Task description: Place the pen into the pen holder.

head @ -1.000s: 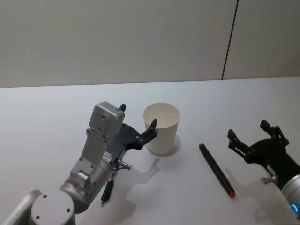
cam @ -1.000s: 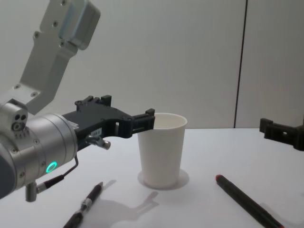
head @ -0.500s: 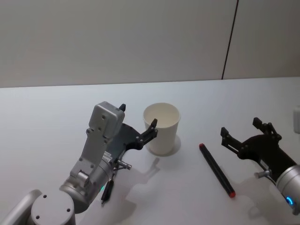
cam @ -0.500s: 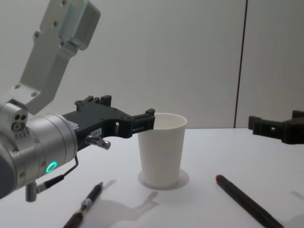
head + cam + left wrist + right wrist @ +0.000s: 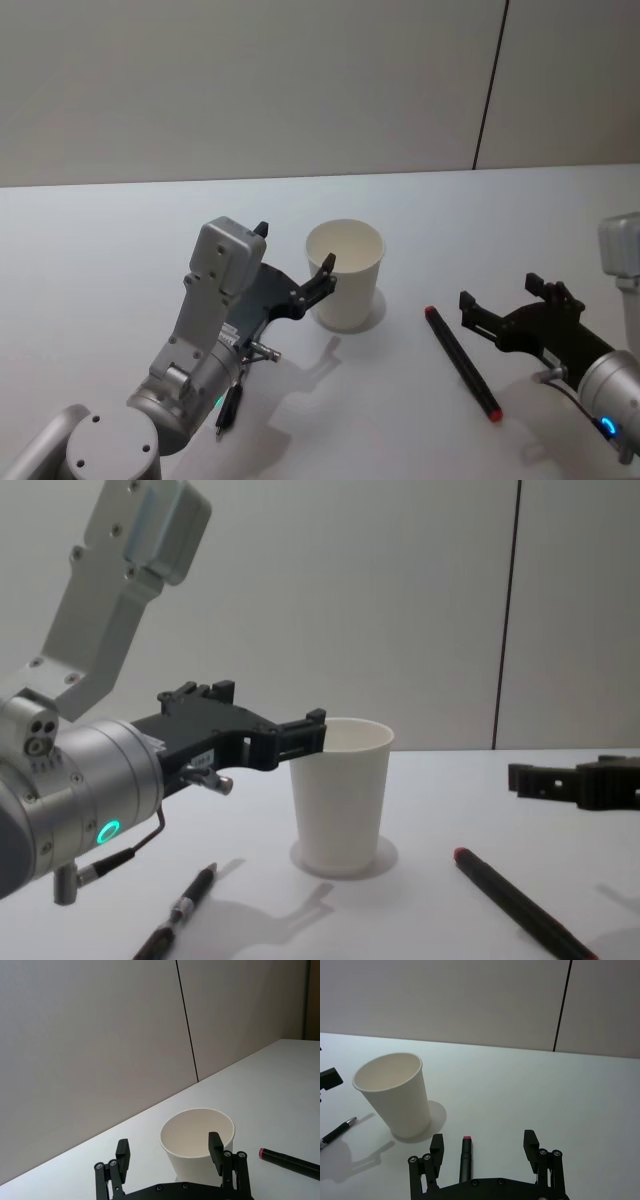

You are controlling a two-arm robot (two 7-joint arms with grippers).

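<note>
The pen point(image 5: 462, 363), black with red ends, lies flat on the white table to the right of the pen holder point(image 5: 345, 272), a white paper cup standing upright. My right gripper point(image 5: 500, 291) hovers open just right of the pen and above it. In the right wrist view the pen point(image 5: 465, 1160) lies below and between the spread fingers of that gripper point(image 5: 483, 1139), with the holder point(image 5: 400, 1095) beyond. My left gripper point(image 5: 295, 246) stays open beside the cup's left side, one fingertip close to the rim; whether it touches I cannot tell.
A second, thinner dark pen point(image 5: 230, 405) lies on the table under my left arm, left of the cup. The table point(image 5: 420, 210) runs back to a plain wall. Bare tabletop lies between the cup and the black pen.
My right gripper has moved left and lower, closing in on the black pen. The left arm, cup and both pens have not moved.
</note>
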